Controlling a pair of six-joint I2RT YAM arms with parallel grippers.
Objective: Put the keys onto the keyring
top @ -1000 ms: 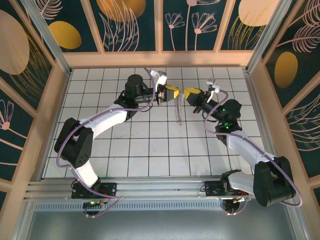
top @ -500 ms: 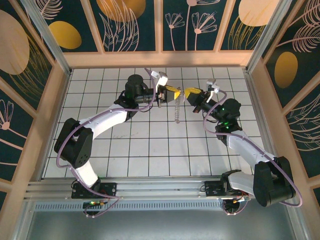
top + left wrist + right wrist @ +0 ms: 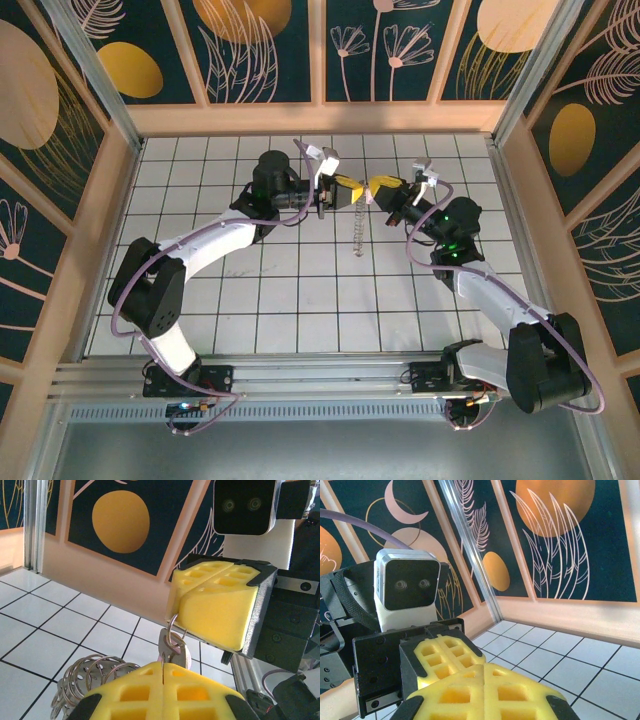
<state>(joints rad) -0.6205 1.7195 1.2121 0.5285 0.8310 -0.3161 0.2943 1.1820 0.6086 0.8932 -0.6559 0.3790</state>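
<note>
White arms [image 3: 215, 240] with black joints; lilac cables [image 3: 112, 300] loop along them. Yellow waffle-gridded fingers [image 3: 215, 615] sit in black holders [image 3: 264, 607]. Each wrist camera [image 3: 407, 587] is a pale, black-faced box.

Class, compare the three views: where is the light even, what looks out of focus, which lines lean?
Top external: even light, sharp throughout, corner posts lean outward. Left wrist: the key is fairly sharp, the coiled keyring slightly soft, the near pads of the left claw softest. Right wrist: the right claw is blurred at the bottom edge, the wall panels crisp.
</note>
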